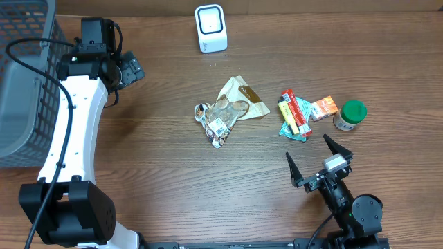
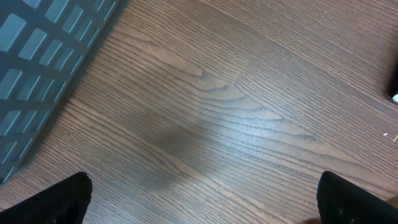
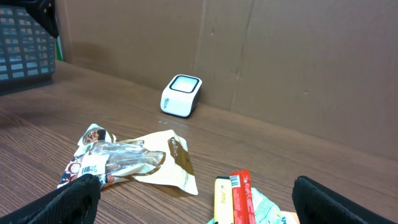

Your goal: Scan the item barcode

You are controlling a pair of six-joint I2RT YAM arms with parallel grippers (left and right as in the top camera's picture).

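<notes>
Several packets lie mid-way across the desk (image 1: 173,173). A crumpled snack pouch (image 1: 228,111) has its white label up and a clear path to the white scanner (image 1: 210,28) at the far edge. To its right sit the red and yellow bars (image 1: 294,114), an orange carton (image 1: 324,108) and a green-lidded jar (image 1: 350,115). The right jaws gape, released, near the bars. The left jaws, also released, hang beside the grey basket (image 1: 21,90). Only the right wrist and overhead views show the cardboard wall (image 3: 280,62).

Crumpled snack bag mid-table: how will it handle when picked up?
Probably floppy: the snack bag lies crumpled and creased, so it would likely sag from a pinched edge. Its glossy film looks slippery. Seems light; a push may bunch it rather than slide it.
</notes>
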